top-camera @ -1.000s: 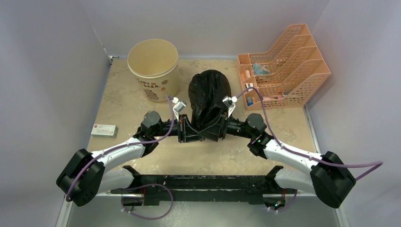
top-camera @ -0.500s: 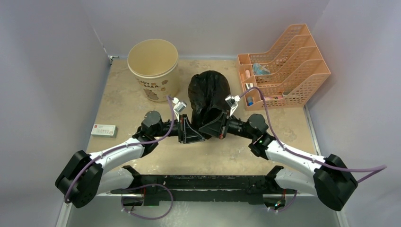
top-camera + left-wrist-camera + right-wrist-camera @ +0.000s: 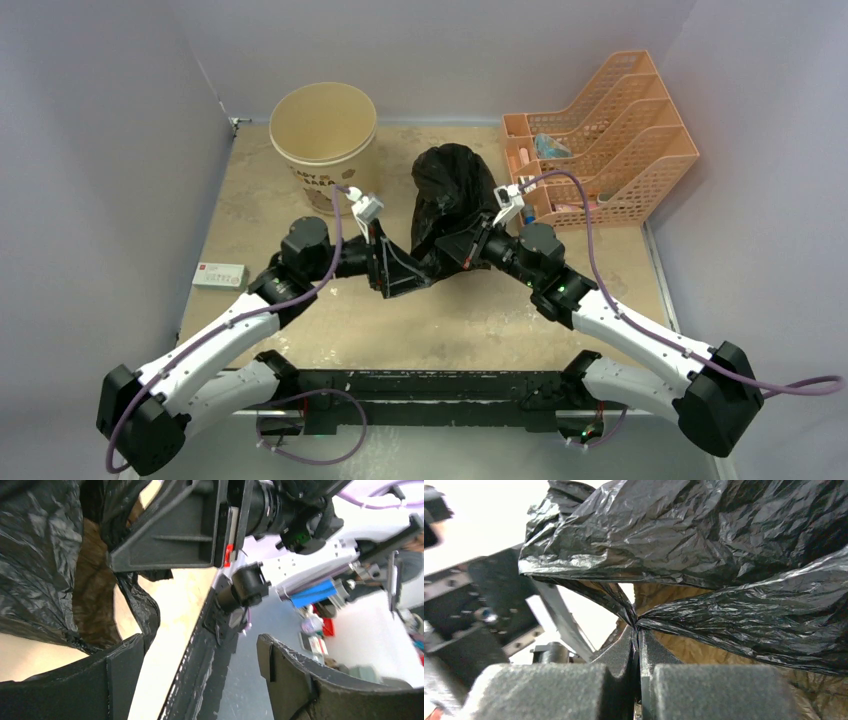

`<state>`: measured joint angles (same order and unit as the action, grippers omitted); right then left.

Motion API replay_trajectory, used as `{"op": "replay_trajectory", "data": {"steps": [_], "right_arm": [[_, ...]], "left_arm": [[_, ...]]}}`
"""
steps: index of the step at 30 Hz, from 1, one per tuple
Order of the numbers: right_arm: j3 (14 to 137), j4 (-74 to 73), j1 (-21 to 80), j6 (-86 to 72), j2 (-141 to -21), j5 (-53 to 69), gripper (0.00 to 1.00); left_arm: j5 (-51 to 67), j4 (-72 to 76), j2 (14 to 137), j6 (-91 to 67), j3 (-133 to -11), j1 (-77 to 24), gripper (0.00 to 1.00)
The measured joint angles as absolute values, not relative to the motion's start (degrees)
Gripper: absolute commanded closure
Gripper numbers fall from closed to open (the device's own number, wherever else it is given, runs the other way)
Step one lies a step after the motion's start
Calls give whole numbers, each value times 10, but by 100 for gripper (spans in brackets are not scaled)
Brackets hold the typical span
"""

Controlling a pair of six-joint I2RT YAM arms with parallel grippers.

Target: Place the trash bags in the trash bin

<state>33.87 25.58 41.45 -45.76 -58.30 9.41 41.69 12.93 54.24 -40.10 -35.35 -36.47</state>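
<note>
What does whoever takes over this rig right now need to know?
Left gripper: open, holding nothing, beside the trash bag.
Right gripper: shut on a fold of the bag's film.
Bag: held up by the right gripper, between the trash bin and the orange organiser.
Bin: upright, nothing seen inside.
Done: one grip on the bag.
Left: carry the bag over, put it in the bin.
</note>
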Motion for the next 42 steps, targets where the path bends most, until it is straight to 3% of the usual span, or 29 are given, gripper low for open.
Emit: {"op": "replay_trajectory", "data": {"steps": [6, 13, 15, 18, 21, 25, 33, 42], "right_arm": [[407, 175, 412, -349, -545, 70, 100], [429, 105, 389, -330, -536, 15, 100], [406, 93, 384, -343, -540, -5, 100], [317, 96, 382, -365, -448, -9, 100], [316, 96, 382, -371, -409, -6, 100], [373, 98, 382, -371, -457, 1, 100], [375, 93, 382, -375, -482, 41, 100], [375, 90, 382, -375, -467, 45, 100]], "left_arm": [[267, -40, 491, -350, -475, -365, 8], [86, -190, 514, -338, -527, -334, 5], [72, -219, 535, -338, -542, -296, 4], [59, -252, 550, -338, -561, -224, 1], [40, -276, 570, -338, -601, -175, 1], [24, -295, 615, -338, -672, -134, 1], [21, -311, 737, -339, -782, -9, 1], [41, -314, 840, -338, -837, 64, 14]]}}
